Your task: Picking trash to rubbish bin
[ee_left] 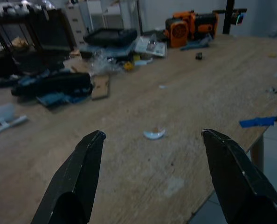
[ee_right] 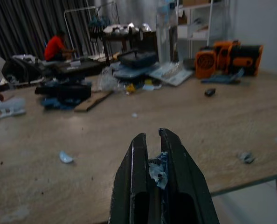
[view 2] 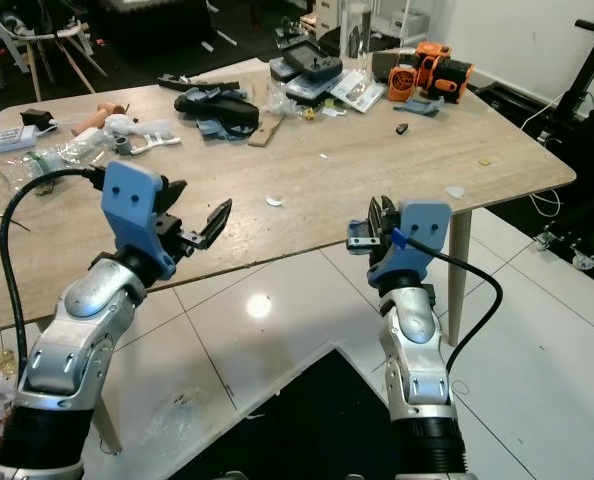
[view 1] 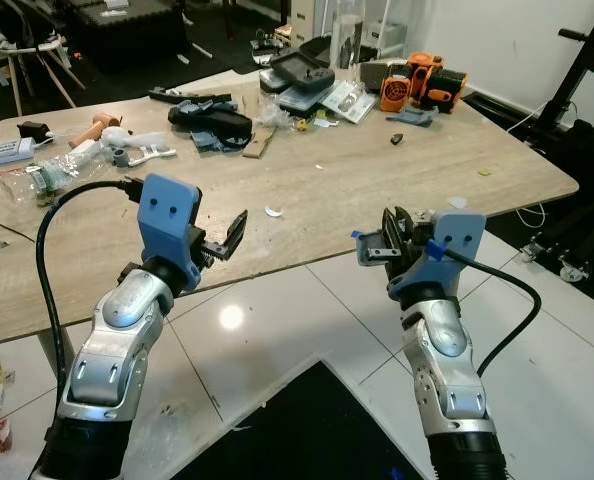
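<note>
My right claw (ee_right: 152, 140): fingers pressed together on a small crumpled blue-grey scrap of trash (ee_right: 158, 170), held just off the near edge of the wooden surface (view 1: 397, 180).
My left claw (ee_left: 150, 140): fingers spread wide, holding nothing, at the same edge.
Small white scrap (ee_left: 154, 134): on the surface just ahead of my left claw.
Orange tool (view 1: 422, 80): far corner, well beyond my right claw.

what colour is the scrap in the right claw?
Blue; the scrap shows best in the right wrist view.
</note>
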